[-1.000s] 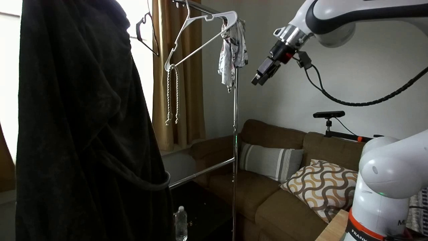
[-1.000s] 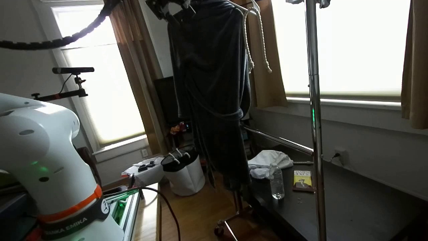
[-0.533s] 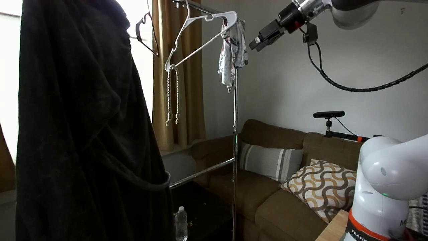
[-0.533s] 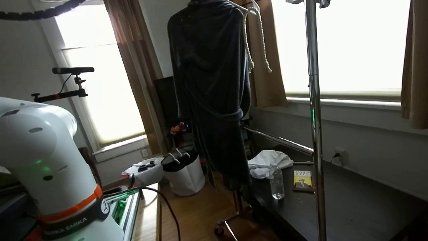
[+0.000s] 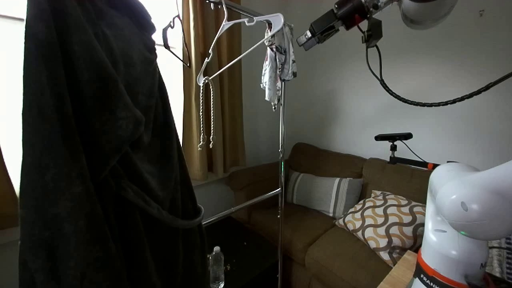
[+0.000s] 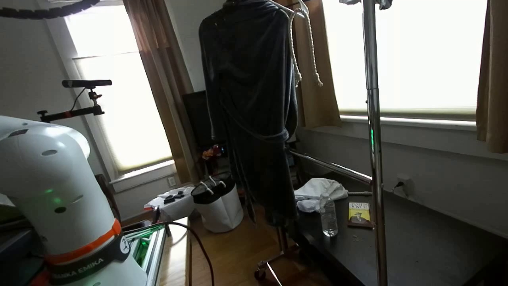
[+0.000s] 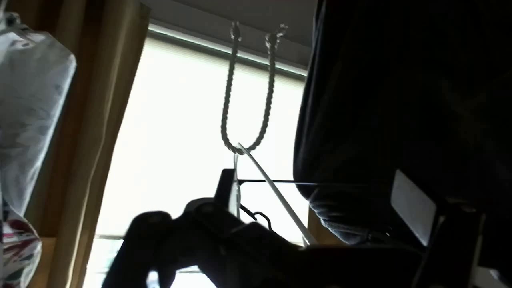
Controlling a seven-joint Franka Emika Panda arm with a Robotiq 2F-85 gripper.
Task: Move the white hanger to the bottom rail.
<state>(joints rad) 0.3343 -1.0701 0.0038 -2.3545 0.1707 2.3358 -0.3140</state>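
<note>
The white hanger (image 5: 240, 58) hangs bare from the rack's upper crossbar in an exterior view, with a rope loop on its near lower corner. Only its lower end (image 6: 304, 8) shows at the top of an exterior view. In the wrist view its thin bar (image 7: 276, 190) slants between my finger pads, farther off. My gripper (image 5: 306, 41) is raised to the right of the hanger, apart from it and beyond the cloth bundle. The wrist view shows its fingers (image 7: 322, 200) wide apart with nothing held. The bottom rail (image 5: 242, 206) is bare where it shows; it also shows in an exterior view (image 6: 333, 166).
A big dark coat (image 5: 108, 152) hangs beside the hanger. A patterned cloth bundle (image 5: 280, 60) hangs at the rack's end, above the upright post (image 5: 282, 140). A black hanger (image 5: 176, 44) hangs behind. A bottle (image 6: 328, 216) and a book (image 6: 359, 214) lie near the rail.
My gripper has risen and tipped to a flatter angle, now at about the hanger's height. It has left the exterior view where it showed by the coat. The hanger has not moved.
</note>
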